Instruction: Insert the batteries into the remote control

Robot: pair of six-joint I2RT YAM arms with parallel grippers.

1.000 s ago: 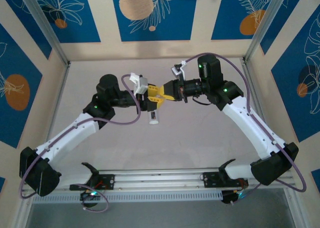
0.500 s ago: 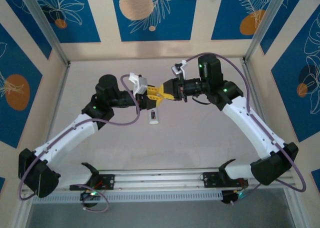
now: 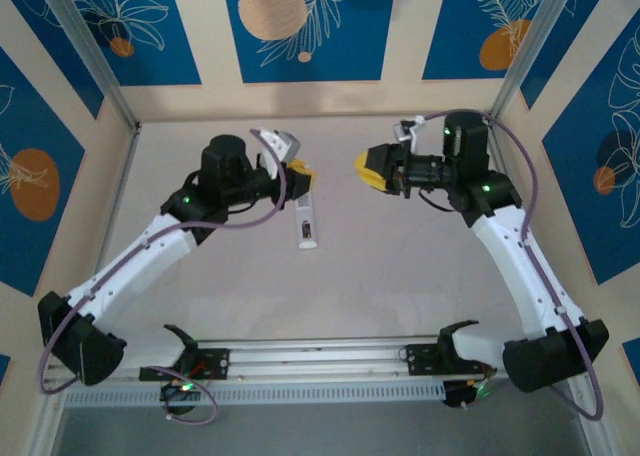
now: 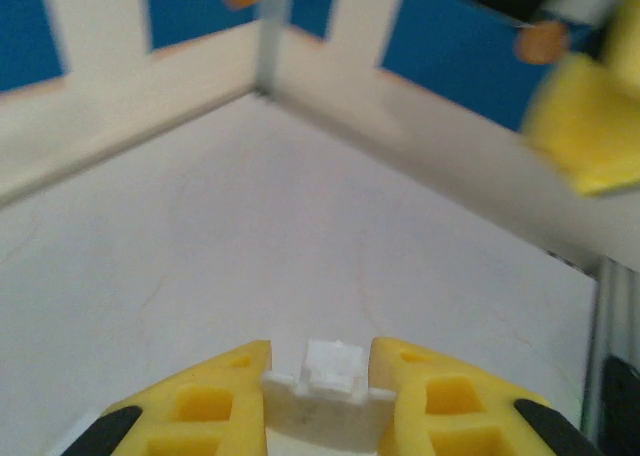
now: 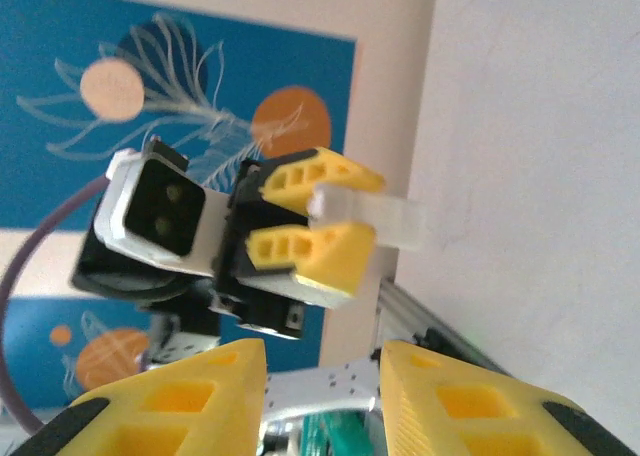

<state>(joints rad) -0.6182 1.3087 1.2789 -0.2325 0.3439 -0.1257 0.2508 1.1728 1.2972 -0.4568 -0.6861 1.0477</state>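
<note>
White remote control (image 3: 307, 226) lies just bases-side of the left gripper (image 3: 297, 179), long axis running near-to-far. That gripper's pinching a small white piece (image 4: 330, 374), and the right gripper (image 3: 365, 166) is open, empty and farther off.

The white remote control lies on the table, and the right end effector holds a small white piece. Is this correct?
No: the left end effector holds the small white piece, as the left wrist view shows; the right end effector is open and empty. The remote control does lie on the table.

No legible text, no labels, no numbers
</note>
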